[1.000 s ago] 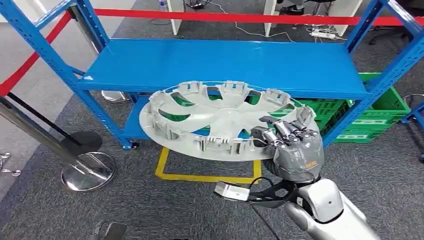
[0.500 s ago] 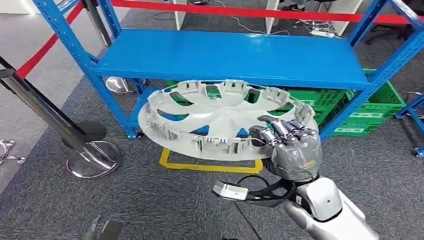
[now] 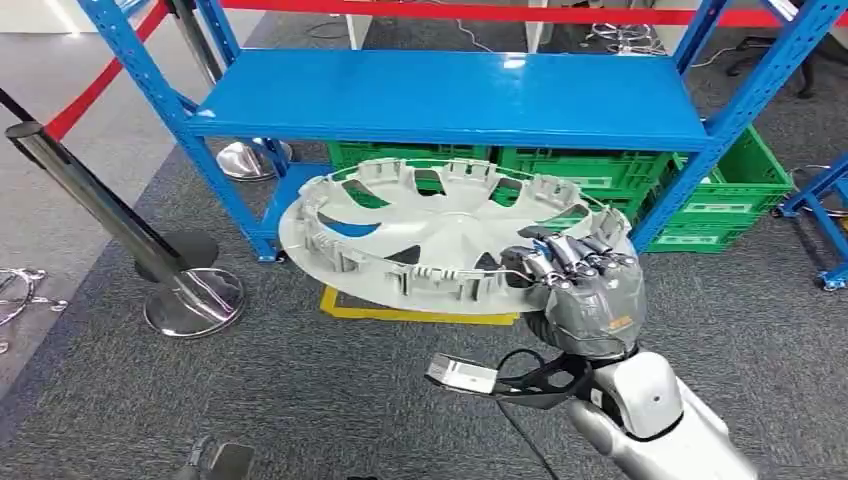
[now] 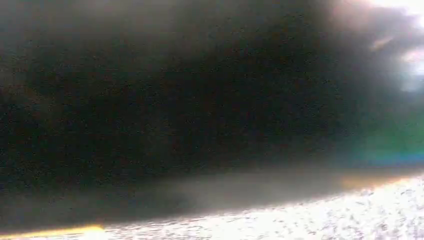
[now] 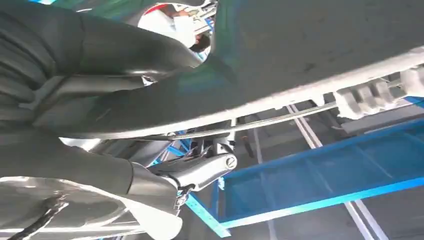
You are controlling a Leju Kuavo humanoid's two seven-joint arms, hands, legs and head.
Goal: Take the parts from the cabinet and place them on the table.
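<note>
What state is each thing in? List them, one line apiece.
Wheel cover: off the rack, held roughly level in the air, ribbed inner side up.
Right hand: grips the wheel cover at its rim.
Blue rack: upright, its upper shelf bare.
Green crates: resting low, under and beside the rack.
Barrier post: leaning in the picture, on its round base.

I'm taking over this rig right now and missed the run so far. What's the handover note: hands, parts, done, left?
Right hand: grips the rim of the grey wheel cover, holding it roughly level in the air.
Left hand: its wrist view is dark and blurred, so its state cannot be told.
Wheel cover: off the blue rack, in front of it, above the carpet.
Done: part taken out.
Left: carry it to the table and set it down. Green crates sit under the rack.
</note>
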